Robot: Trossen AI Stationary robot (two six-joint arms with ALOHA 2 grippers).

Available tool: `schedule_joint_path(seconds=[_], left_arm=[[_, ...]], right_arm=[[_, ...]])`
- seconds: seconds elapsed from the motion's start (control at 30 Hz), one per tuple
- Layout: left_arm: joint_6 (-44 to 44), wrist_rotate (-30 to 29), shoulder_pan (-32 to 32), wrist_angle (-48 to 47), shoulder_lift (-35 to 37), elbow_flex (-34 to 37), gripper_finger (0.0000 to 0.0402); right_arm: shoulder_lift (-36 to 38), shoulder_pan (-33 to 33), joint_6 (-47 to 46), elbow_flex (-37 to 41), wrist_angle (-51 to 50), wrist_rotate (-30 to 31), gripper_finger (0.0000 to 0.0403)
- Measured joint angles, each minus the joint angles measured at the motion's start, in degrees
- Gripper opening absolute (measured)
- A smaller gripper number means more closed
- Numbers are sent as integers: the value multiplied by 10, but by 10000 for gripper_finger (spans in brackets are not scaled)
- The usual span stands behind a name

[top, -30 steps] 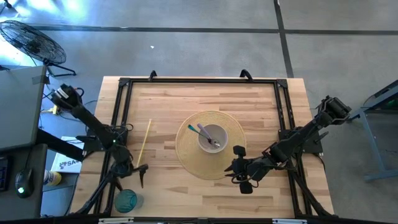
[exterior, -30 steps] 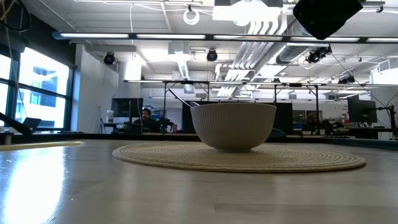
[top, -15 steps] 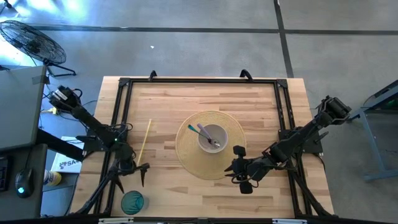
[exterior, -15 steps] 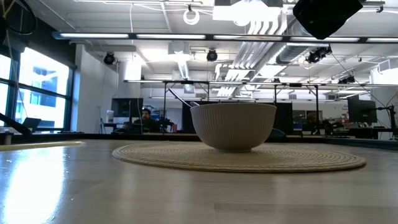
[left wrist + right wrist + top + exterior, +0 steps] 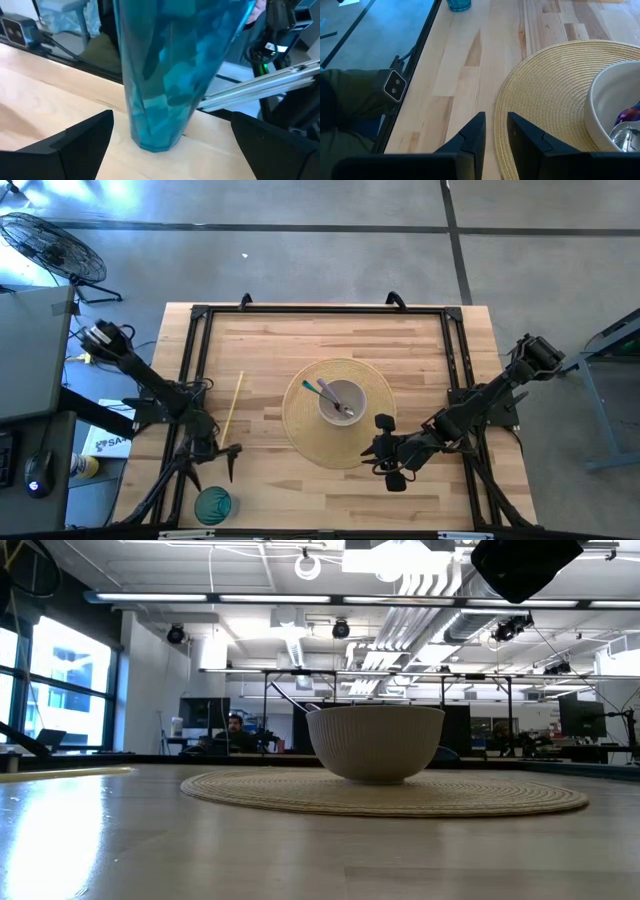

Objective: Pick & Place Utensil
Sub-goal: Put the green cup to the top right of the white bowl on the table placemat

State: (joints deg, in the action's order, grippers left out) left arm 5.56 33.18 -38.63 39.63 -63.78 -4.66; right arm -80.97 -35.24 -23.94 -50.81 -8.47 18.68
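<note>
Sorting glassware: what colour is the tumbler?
Translucent teal-blue tumbler, clearest in the left wrist view.

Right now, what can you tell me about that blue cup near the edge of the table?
The blue cup is see-through teal, plastic or glass, with faceted sides that narrow toward its base. It stands upright on the wooden table near the front left edge, apart from the mat and bowl. The left gripper is open, its fingers above the table just behind the cup, not touching it.

blue cup (image 5: pixel 212 505) shifted slightly right near table's front edge, left arm adjusted
</note>
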Motion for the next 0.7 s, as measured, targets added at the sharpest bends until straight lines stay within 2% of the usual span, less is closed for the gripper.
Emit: schedule_joint_path(seconds=[0.3,0.7], left_arm=[[28,-16,0,11,-54,-1,400],[32,-33,0,108,-147,-1,400]], right_arm=[[0,0,0,0,0,0,74],[0,0,0,0,0,0,74]])
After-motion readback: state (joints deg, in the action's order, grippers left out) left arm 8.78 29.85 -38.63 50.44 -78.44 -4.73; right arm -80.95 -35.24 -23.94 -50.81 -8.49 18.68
